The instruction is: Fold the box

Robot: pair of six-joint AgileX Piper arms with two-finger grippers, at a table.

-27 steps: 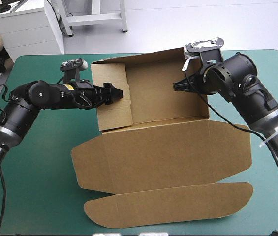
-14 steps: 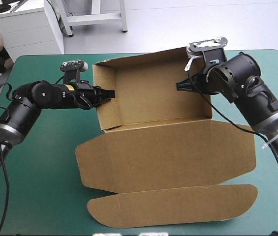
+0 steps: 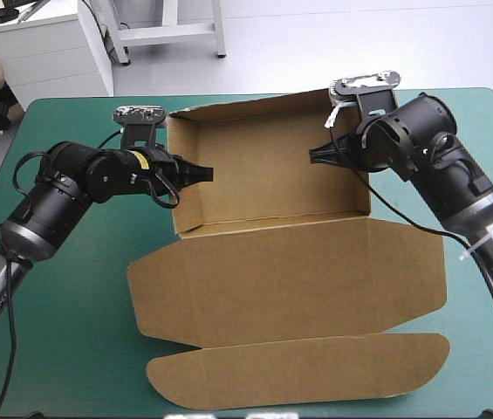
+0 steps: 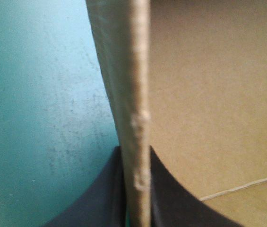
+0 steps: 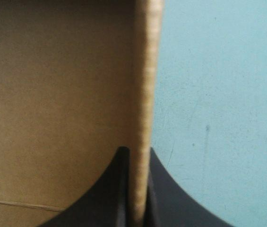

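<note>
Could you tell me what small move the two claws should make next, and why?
Probably keep both shut and lower the box to the table. The left claw and right claw each pinch a side wall of the box, both walls already stand upright, and the lid lies flat on the near side, so the tray seems formed.

**2 black arms**

The left arm (image 3: pixel 63 188) and right arm (image 3: pixel 438 166) are black with fat rounded joints and grey lower tubes. A yellow label (image 3: pixel 147 158) marks the left, a white tie (image 3: pixel 482 247) the right. Fingers (image 4: pixel 90 203) are black fins.
</note>
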